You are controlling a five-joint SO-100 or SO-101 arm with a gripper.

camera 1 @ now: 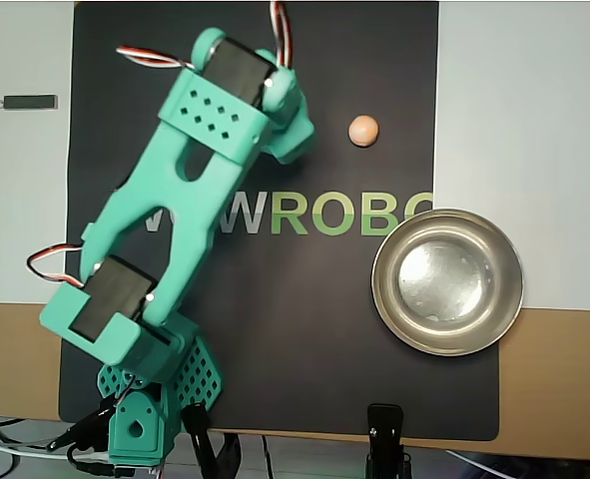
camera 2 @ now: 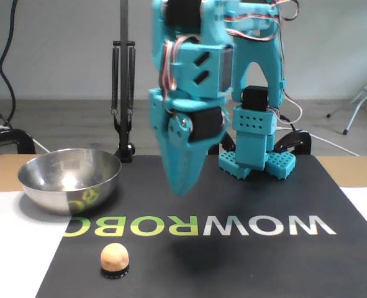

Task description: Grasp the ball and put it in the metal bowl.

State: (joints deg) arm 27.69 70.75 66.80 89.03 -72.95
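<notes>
ball [camera 2: 115,257] low and to the left of the gripper [camera 2: 182,186] in the fixed view, well apart from it, resting on a small dark ring on the black mat [camera 2: 245,261]. in the overhead view, same ball [camera 1: 363,130] just right of the teal wrist, near the mat's [camera 1: 304,349] upper right part, clear of the arm. gripper raised above the mat, tips pointing down and drawn together to a single point, clenched on nothing. metal bowl [camera 2: 69,179] at the left in the fixed view, behind the ball and apart from it, nothing visible inside; in the overhead view [camera 1: 447,281] at the right, straddling the mat's edge, below the ball. mat printed with large white and green letters, laid over a white sheet and a wooden tabletop. teal arm base clamped at the table's edge. grey wall and floor behind, a dark lamp stand with springs [camera 2: 123,81], black cables at the left.
</notes>
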